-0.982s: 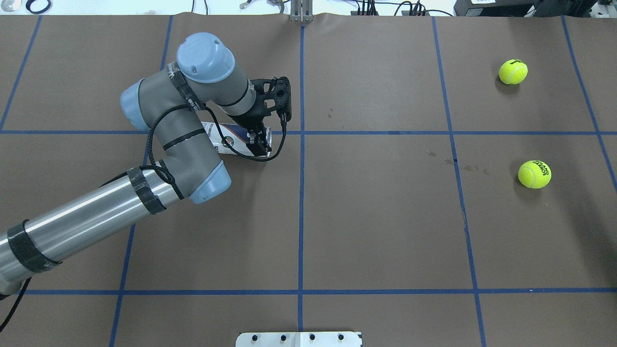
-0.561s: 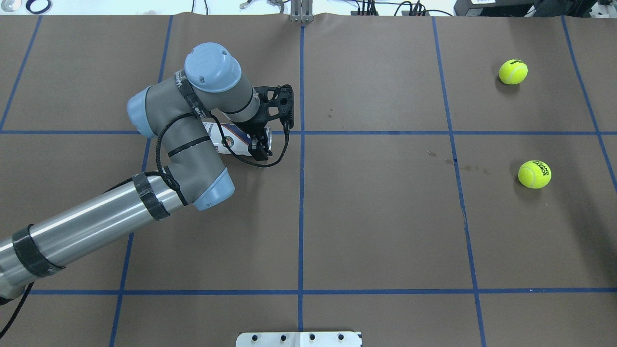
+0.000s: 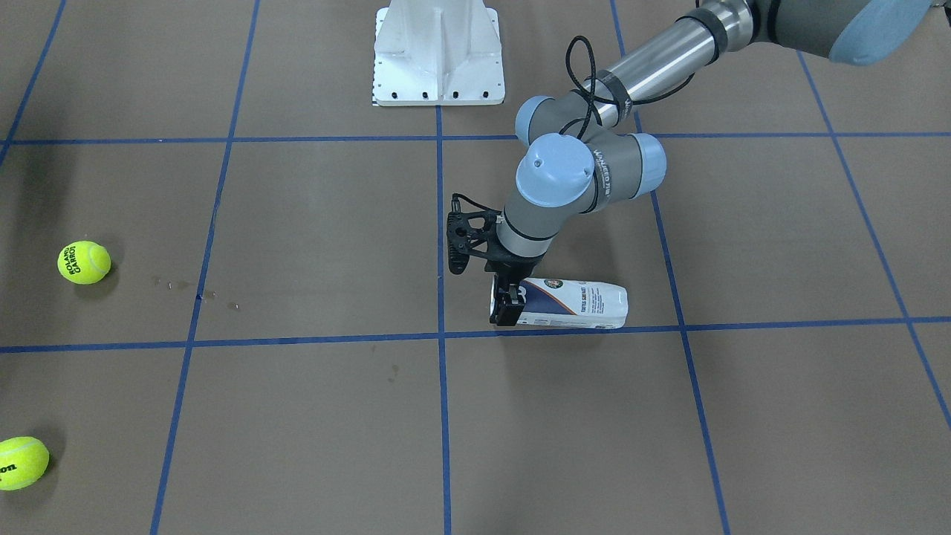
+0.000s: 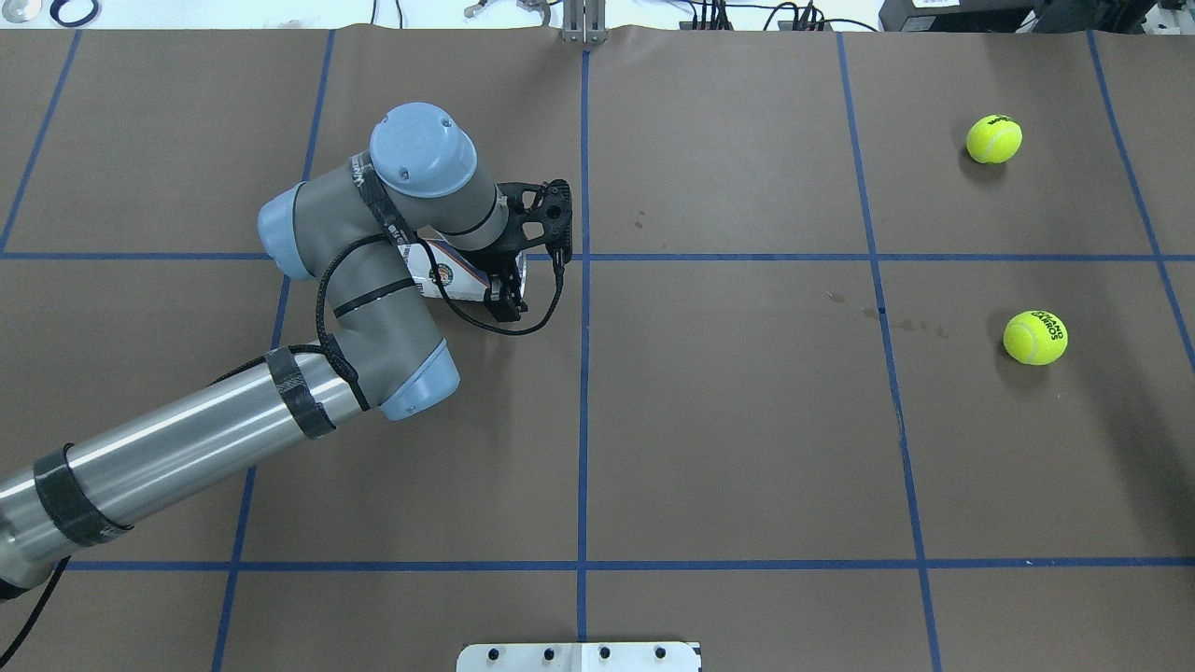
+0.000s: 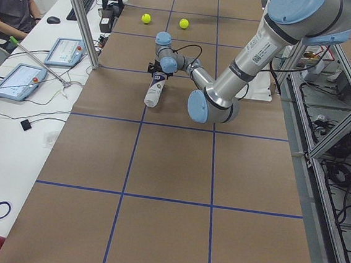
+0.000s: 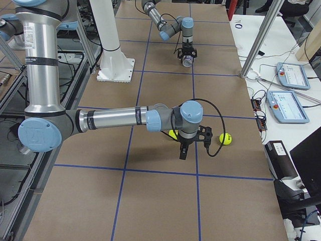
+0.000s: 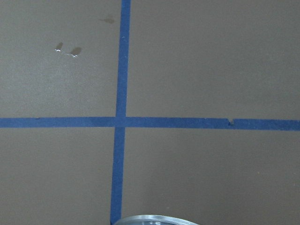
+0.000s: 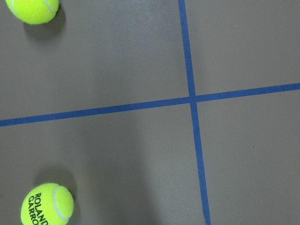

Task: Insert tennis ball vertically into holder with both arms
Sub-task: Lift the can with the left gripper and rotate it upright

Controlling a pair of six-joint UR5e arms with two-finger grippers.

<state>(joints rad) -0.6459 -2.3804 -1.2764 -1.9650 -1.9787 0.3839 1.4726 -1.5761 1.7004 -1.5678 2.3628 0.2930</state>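
The holder [image 3: 576, 303] lies on its side on the brown table, its open end toward the table's middle; the overhead view shows part of it [image 4: 443, 273] under the wrist. My left gripper [image 3: 507, 303] points down at that open end, fingers against it, a little above the table. The holder's rim [image 7: 154, 219] shows at the left wrist view's bottom edge. Two yellow tennis balls [image 4: 994, 139] [image 4: 1035, 337] lie far right. My right gripper [image 6: 182, 152] hovers near them; I cannot tell whether it is open or shut. The right wrist view shows both balls [image 8: 33, 8] [image 8: 47, 205].
The white bolted pedestal [image 3: 438, 52] stands at the robot's edge of the table. Blue tape lines [image 4: 583, 373] grid the brown surface. A metal post [image 6: 258, 47] and tablets [image 6: 288, 105] stand on the operators' side.
My left arm's elbow and wrist have shifted slightly, and the gripper has settled slightly lower at the holder's open end. The holder and the balls have stayed put.
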